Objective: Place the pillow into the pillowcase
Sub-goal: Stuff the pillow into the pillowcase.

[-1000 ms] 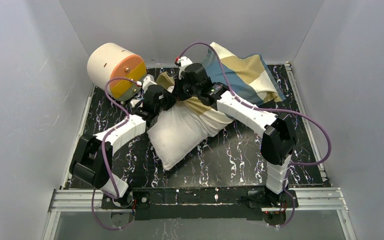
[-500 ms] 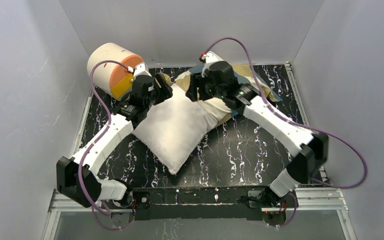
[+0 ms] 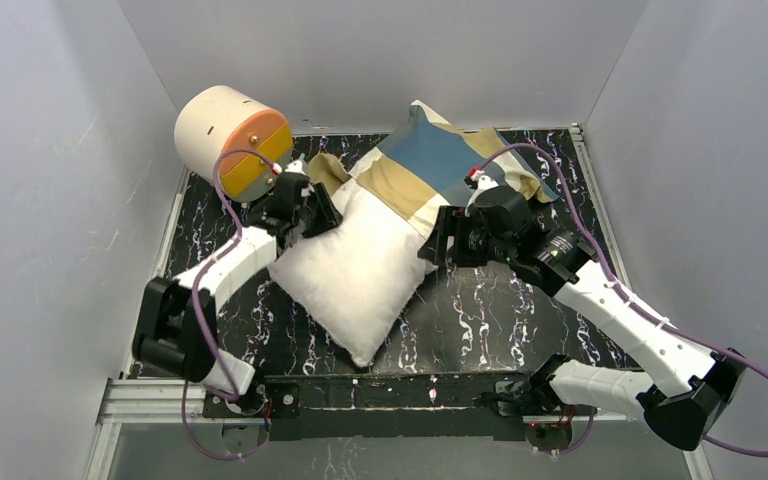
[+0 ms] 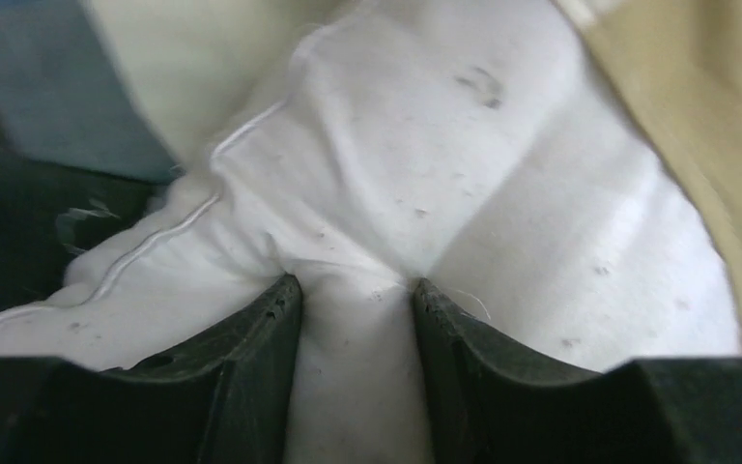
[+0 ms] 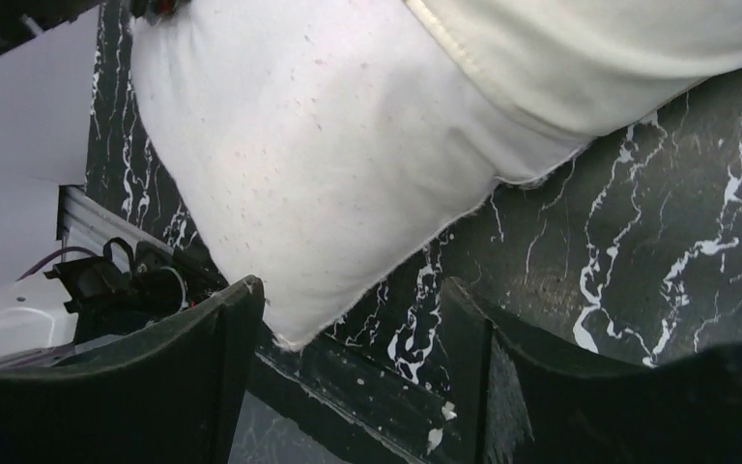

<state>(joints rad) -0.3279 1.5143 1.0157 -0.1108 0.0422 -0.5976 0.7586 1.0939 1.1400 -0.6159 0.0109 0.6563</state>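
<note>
The white pillow lies diagonally on the black marbled table, its far end inside the blue, tan and cream pillowcase. My left gripper is at the pillow's upper left edge. In the left wrist view the left gripper straddles a bunched fold of the pillow, with the pillowcase tan at the right. My right gripper hovers off the pillow's right side. Seen from the right wrist, the right gripper is open and holds nothing; the pillow and the pillowcase hem lie beyond it.
A cream-and-orange cylinder stands at the back left, close behind the left gripper. Grey walls enclose the table on three sides. A metal rail with both arm bases runs along the near edge. Purple cables loop over both arms.
Both grippers let go of the pillowcase. The left came down and straddled the pillow's left edge; the right pulled back to the right, open. The pillowcase now lies spread over the pillow's far end.
</note>
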